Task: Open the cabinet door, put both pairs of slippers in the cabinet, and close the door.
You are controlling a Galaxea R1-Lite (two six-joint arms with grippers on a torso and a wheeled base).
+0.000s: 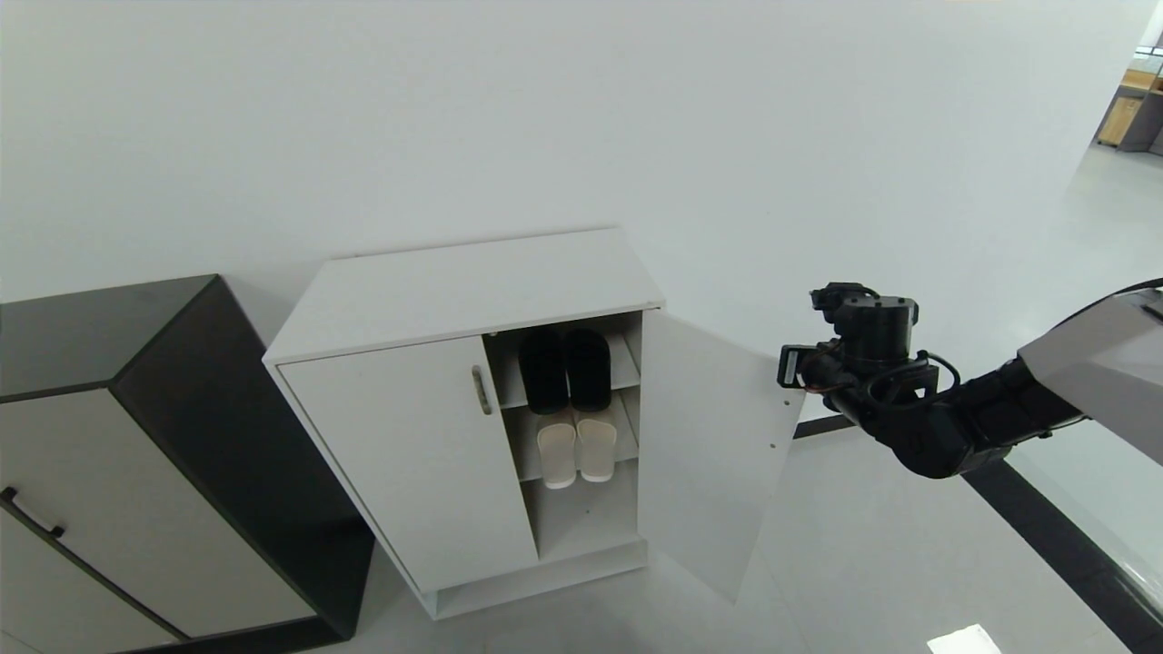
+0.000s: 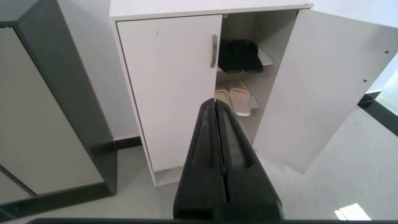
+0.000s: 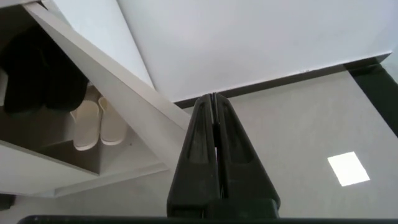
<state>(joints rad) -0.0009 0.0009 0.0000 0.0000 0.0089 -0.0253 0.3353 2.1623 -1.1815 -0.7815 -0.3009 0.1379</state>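
the right gripper (image 3: 214, 102), fingers pressed together, has the edge of the open door (image 1: 709, 445) just ahead, so a glancing push could slip off and leave it ajar.

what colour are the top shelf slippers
The top slippers are black, clearest in the head view.

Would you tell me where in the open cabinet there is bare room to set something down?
The bottom compartment, under the shelf with the white slippers, is bare. The cabinet top is bare too. The black slippers crowd the upper shelf and the white pair the middle one, leaving only narrow strips beside them.
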